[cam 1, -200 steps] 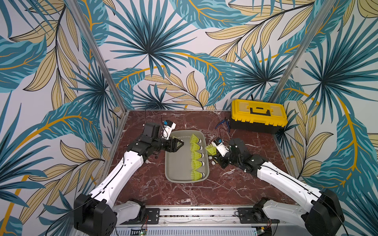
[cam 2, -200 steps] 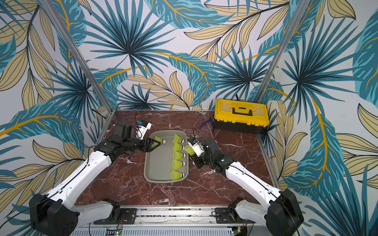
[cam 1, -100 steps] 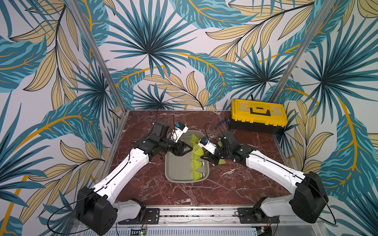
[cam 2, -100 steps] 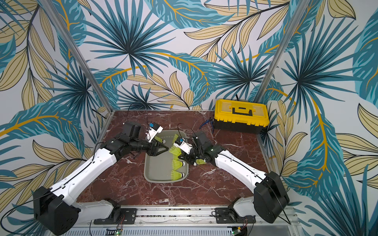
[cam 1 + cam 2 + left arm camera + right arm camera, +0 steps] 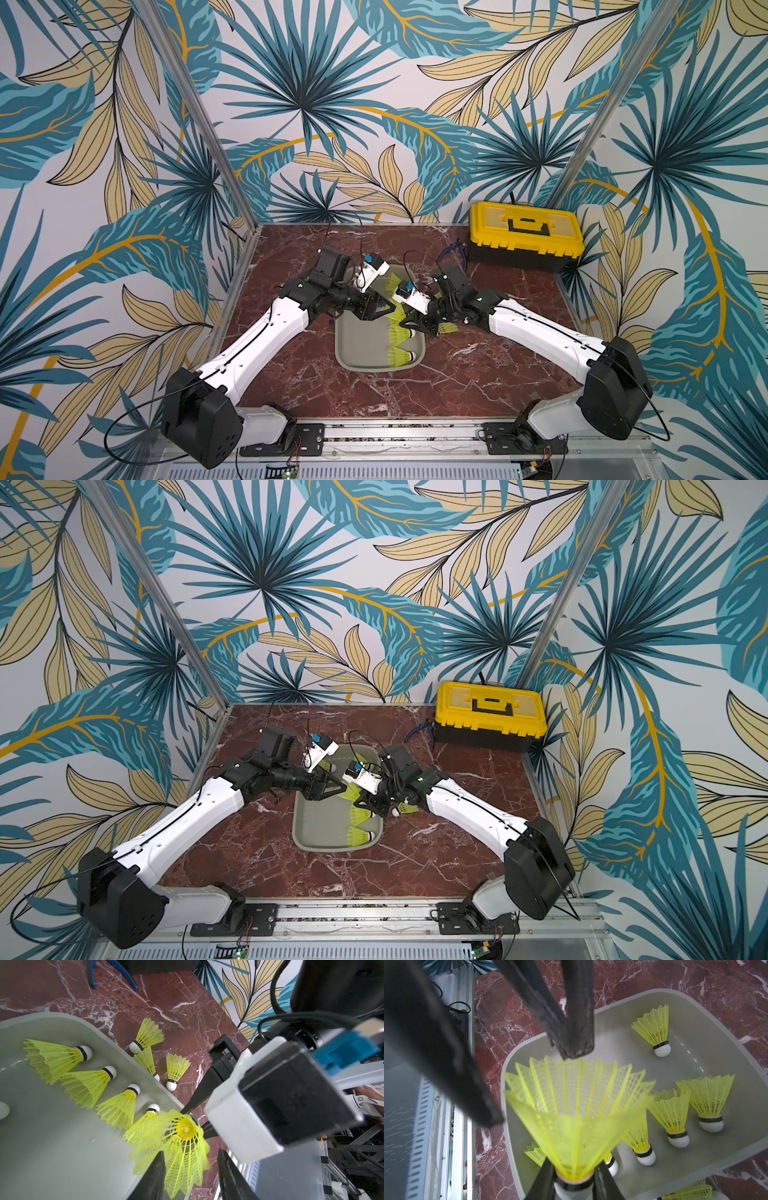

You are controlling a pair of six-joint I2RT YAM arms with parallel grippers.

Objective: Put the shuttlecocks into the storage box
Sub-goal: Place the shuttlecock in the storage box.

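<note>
L arm's half of the box (image 5: 357,347) is mostly bare floor. Along the wall on the R arm's side lie shuttlecocks (image 5: 672,1113) in a row, white tips to that wall, w/ one more apart toward the far end. Above that row, approx mid-box, the R claw (image 5: 574,1180) is pinching one shuttlecock (image 5: 575,1113) by the dark band just over its white tip, skirt pointing at the L arm. L claw (image 5: 191,1153) is spread partway w/ the skirt's rim between its fingers (image 5: 155,1172): one finger looks to be on the mesh, the other stands clear, so no grip there yet. Reads as a handoff or a two-claw set-down, can't tell which. To do it well, imo: keep the pair over the box so a slip lands inside. L should bite softly b/c the mesh will prob. crumple, and deeper toward the stiffer neck rather than at the frilly rim. R shouldn't let go until L's hold is firm. Then lower it flat into the bare half, clear of the row so nothing gets knocked. Just outside that wall, three loose shuttlecocks (image 5: 176,1068) lie on the table (image 5: 291,374), likely the R arm's next picks. Far back: pliers (image 5: 455,249) and yellow toolbox (image 5: 525,232), not involved.
</note>
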